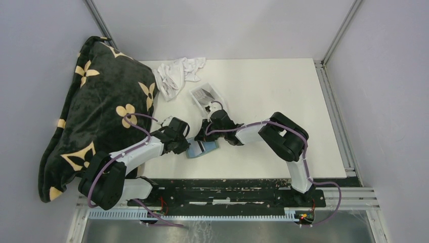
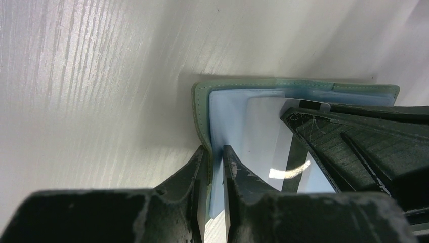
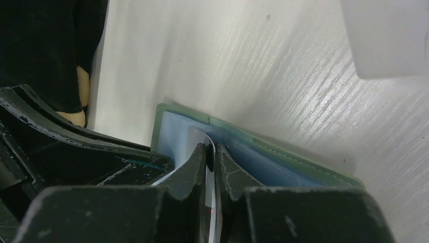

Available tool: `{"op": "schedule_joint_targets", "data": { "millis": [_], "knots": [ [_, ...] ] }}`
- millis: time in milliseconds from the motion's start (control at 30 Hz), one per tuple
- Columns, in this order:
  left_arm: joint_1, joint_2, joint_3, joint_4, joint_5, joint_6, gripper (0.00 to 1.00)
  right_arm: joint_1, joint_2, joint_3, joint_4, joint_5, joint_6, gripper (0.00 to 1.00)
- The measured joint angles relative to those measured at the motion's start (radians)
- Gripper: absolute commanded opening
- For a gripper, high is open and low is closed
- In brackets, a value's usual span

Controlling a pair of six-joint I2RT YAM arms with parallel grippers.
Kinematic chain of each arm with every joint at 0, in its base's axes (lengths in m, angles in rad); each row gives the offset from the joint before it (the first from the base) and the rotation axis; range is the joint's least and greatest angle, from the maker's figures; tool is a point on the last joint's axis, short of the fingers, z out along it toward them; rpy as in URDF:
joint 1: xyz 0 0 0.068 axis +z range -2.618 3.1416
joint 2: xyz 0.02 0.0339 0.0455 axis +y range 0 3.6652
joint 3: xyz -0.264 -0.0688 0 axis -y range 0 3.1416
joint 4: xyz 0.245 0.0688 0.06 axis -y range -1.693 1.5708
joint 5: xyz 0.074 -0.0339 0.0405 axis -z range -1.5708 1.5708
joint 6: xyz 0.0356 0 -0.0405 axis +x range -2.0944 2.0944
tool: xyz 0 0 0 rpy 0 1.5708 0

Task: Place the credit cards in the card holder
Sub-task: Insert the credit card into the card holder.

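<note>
The white table (image 1: pixel 283 91) takes up the middle of the overhead view; a dark blanket with pale flower motifs (image 1: pixel 96 116) is heaped along its left side; a crumpled white cloth (image 1: pixel 178 73) lies at the far edge just beside the blanket; a clear tray (image 1: pixel 206 96) sits near the cloth, toward the table's middle.

Both arms reach inward and meet at the near-centre of the table; the overhead view places the open card holder (image 2: pixel 230 111) there, flat on the table between the two wrists, but hides the fingertips.

Left wrist view: the holder shows a grey-green stitched border and a light blue inside; the left gripper (image 2: pixel 215 152) pinches the holder's near edge, one finger on each face of the flap; a pale credit card (image 2: pixel 263 136) with a dark stripe lies over the blue lining, its far edge toward the holder's far border; a black finger of the other arm covers the card's right part.

Right wrist view: the right gripper (image 3: pixel 212 149) has its fingers drawn close on the thin edge of that card, which stands between them over the blue lining; only here do the blanket and a corner of the tray appear in the background; how deep the card sits in a slot cannot be told from any view.
</note>
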Motion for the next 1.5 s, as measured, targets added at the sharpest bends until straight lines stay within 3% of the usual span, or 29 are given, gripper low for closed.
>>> {"op": "schedule_joint_targets", "data": {
  "millis": [233,600,1067,1500],
  "knots": [
    [0.0,-0.002,-0.001,-0.001,0.005,0.0,0.22,0.016,-0.03,0.042,-0.128,0.032,-0.056,0.37],
    [-0.002,-0.005,-0.015,0.031,0.054,-0.012,0.23,0.04,-0.057,0.192,-0.49,0.11,-0.175,0.5],
    [-0.007,0.007,-0.047,0.138,0.119,-0.032,0.24,0.042,-0.05,0.349,-0.86,0.226,-0.282,0.54],
    [-0.007,0.024,-0.052,0.179,0.135,-0.032,0.25,0.033,-0.046,0.361,-0.9,0.232,-0.275,0.52]
  ]
}}
